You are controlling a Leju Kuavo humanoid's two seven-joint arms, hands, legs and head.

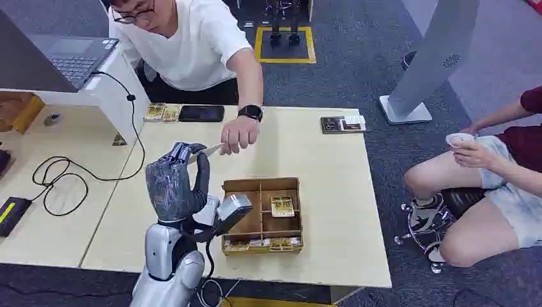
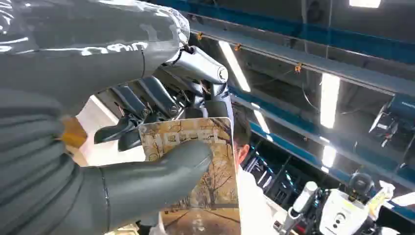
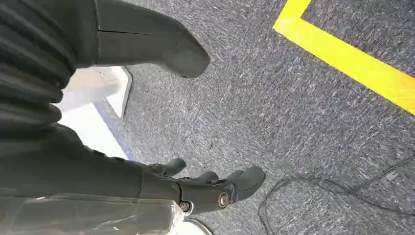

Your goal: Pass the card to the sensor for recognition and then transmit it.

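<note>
From the head view, the robot's left hand (image 1: 174, 182) is raised above the table (image 1: 332, 192), and the card (image 1: 206, 151) juts out past its fingertips toward the person's hand (image 1: 239, 135), which closes on the card's far edge; this looks like the hand-over, the last part of the task. The wooden tray (image 1: 262, 216) with more cards lies on the table below and just beside the fingers, on the thumb's side, and a dark tablet (image 1: 201, 113) lies well beyond the fingertips, near the person's arm. To do this step well, the robot should hold the card level and steady, keep its wrist quiet, and ease the thumb off only once the person's grip is plainly firm, so the card neither drops nor is tugged. From the left wrist view, the thumb (image 2: 161, 171) presses flat across the card's printed face while the darker fingers (image 2: 147, 105) back it from behind, a pinch that covers the near half and leaves the far half free to be taken. From the right wrist view, the right hand (image 3: 161, 117) hangs over the grey carpet (image 3: 293, 122), its fingers apart and holding nothing, thumb well clear of the others.
</note>
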